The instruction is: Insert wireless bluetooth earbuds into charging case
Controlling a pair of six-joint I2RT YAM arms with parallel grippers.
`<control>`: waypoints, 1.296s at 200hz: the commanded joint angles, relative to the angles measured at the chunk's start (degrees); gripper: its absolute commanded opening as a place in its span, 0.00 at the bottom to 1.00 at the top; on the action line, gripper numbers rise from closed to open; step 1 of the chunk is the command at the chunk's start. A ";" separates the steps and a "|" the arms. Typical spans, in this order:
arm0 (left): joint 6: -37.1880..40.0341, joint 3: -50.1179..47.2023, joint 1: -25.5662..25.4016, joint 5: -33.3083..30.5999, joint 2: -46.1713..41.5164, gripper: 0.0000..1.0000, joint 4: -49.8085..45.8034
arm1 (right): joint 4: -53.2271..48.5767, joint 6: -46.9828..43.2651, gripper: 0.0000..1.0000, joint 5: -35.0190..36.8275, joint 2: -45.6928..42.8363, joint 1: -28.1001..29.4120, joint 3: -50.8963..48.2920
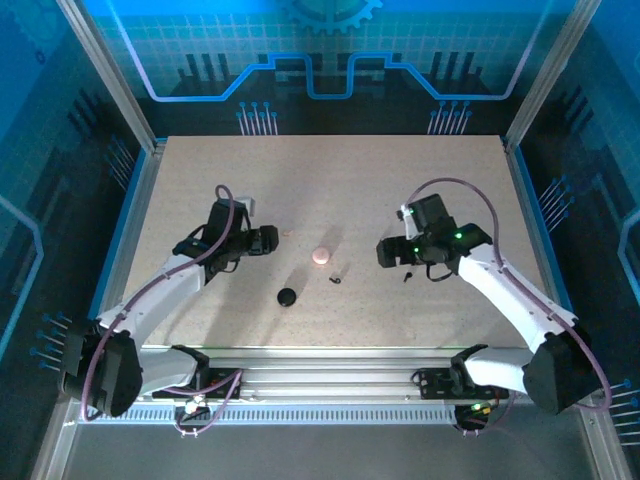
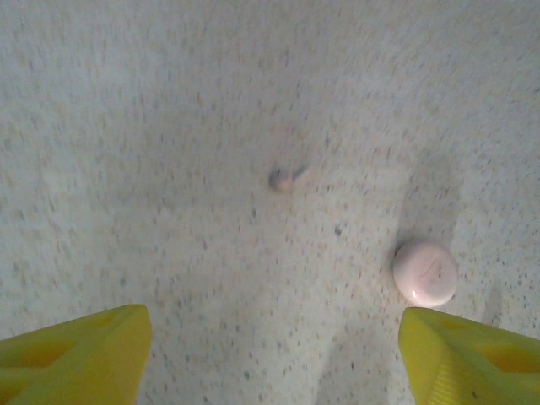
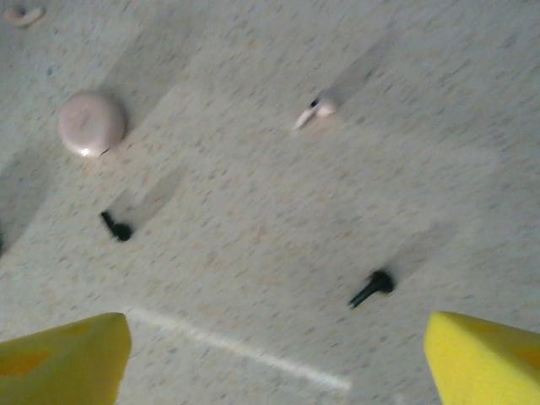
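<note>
Top external shows left gripper and right gripper, fingers apart, flanking pink case, likely each aiming for 1 of the loose earbuds.

The top camera looks down from behind the arms on the whole table. Both wrist cameras look at it from close, sharing the pink case: at 4 o'clock in the left view, 10 o'clock in the right.
</note>
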 commanded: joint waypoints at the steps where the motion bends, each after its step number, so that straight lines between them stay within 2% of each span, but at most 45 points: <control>1: -7.24 -0.50 -0.37 -1.23 0.67 0.81 -5.86 | -4.60 4.07 0.86 -3.91 3.72 5.16 3.66; 22: -9.42 -0.44 0.80 -2.61 1.29 0.82 -8.08 | -5.02 2.39 0.78 -3.14 8.73 9.61 7.64; 62: -12.00 -0.73 7.23 2.73 1.05 0.82 -9.25 | -6.56 -0.10 0.77 -1.61 19.63 13.94 16.79; 97: -11.01 0.21 9.85 5.78 1.23 0.82 -8.98 | -9.02 -12.10 0.74 0.03 29.45 17.43 24.98; 108: -10.70 0.39 10.60 6.89 1.91 0.82 -8.51 | -10.72 -13.17 0.73 0.61 32.49 17.29 27.78; 125: -10.48 0.95 11.31 7.52 3.40 0.82 -8.67 | -15.73 -11.27 0.71 0.40 38.05 17.11 34.24; 147: -10.38 0.71 11.58 8.37 4.79 0.82 -8.20 | -19.95 -4.45 0.71 -0.06 43.37 17.19 39.95; 179: -11.21 -1.27 11.97 8.44 4.29 0.82 -5.79 | -19.98 0.52 0.74 0.46 48.13 17.45 43.34; 259: -10.42 -3.31 12.20 8.12 2.60 0.82 -3.73 | -15.77 2.76 0.74 -0.79 55.12 17.77 46.34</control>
